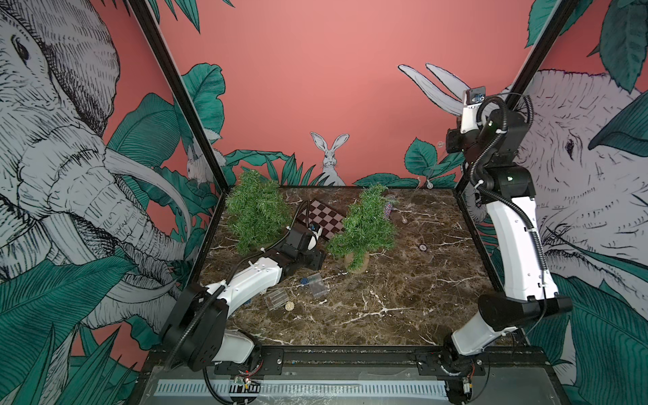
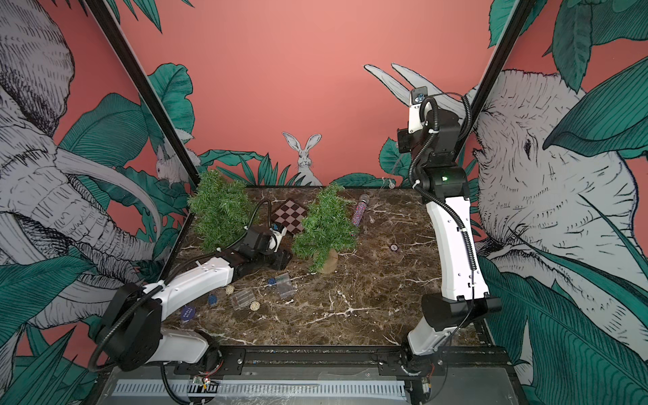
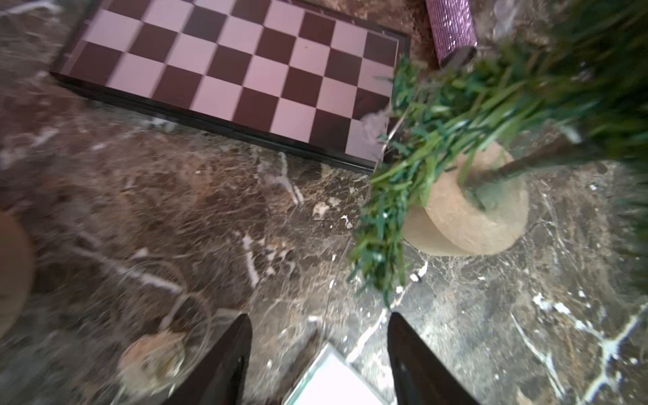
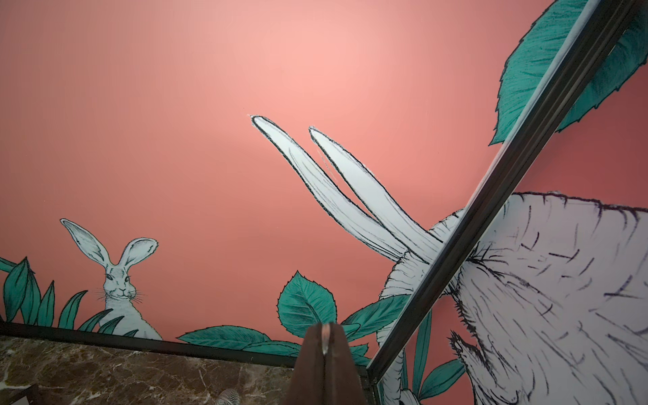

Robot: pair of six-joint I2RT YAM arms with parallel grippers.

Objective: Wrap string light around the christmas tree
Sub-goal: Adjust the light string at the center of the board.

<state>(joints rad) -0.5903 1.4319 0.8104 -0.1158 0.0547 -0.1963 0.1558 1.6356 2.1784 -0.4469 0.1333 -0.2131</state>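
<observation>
Two green Christmas trees stand on the marble table. One tree (image 1: 257, 210) is at the back left; the other tree (image 1: 364, 228) (image 2: 324, 224) leans on a round wooden base (image 3: 466, 214) mid-table. My left gripper (image 3: 319, 315) (image 1: 317, 262) hovers low, just left of that base, open and empty. My right gripper (image 4: 325, 336) (image 1: 450, 140) is raised high at the back right, shut on the string light. This is a thin clear wire with small bulbs (image 1: 429, 183) hanging down toward the table. A fine strand (image 3: 350, 242) runs past the tree's lower branches.
A chessboard (image 1: 321, 219) (image 3: 228, 73) lies between the trees. A glittery microphone (image 2: 359, 212) lies behind the middle tree. Clear plastic boxes (image 1: 275, 298), a clear bag (image 1: 317, 284), wicker balls (image 2: 255, 305) and blue discs (image 2: 212, 299) lie near the left arm. A small round piece (image 1: 423, 247) sits right of the tree.
</observation>
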